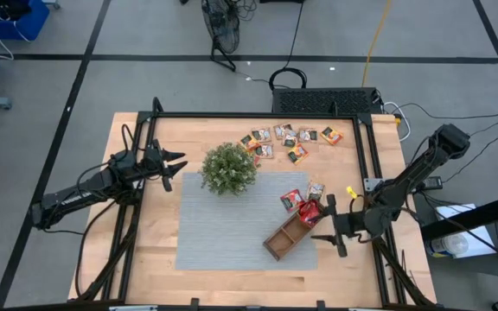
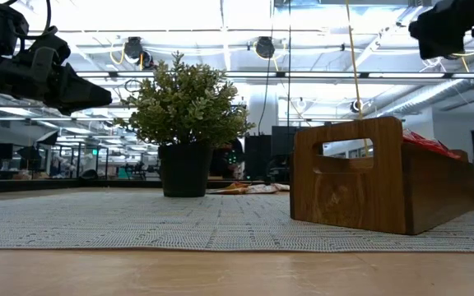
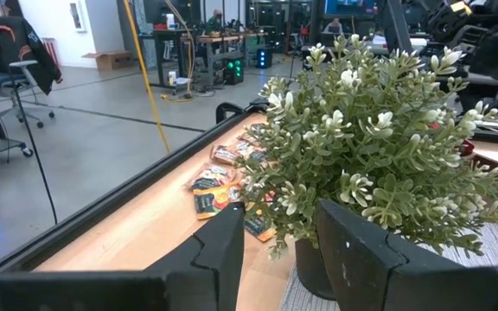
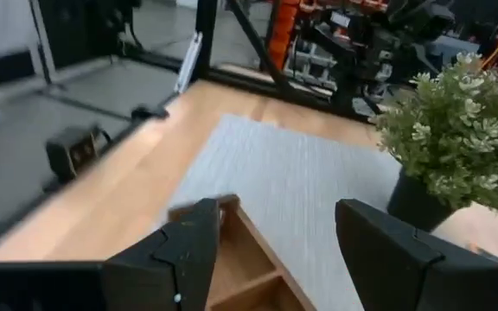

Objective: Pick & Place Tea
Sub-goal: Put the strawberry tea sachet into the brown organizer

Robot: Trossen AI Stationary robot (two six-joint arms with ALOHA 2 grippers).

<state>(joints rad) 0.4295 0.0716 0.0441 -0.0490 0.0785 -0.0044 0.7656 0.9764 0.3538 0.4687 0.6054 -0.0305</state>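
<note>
Loose tea sachets are noted along the table's far edge, at roughly one o'clock from the plant. The right gripper, open and empty, hangs by the wooden tray, nearer two sachets at its eleven o'clock. The left gripper waits open, empty.

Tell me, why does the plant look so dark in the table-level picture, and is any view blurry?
In the low view, bright ceiling lights behind the plant and wooden tray leave them backlit and dim. The right wrist view is soft, smearing the plant and grey mat. The high view is evenly lit, with faint shadows.
</note>
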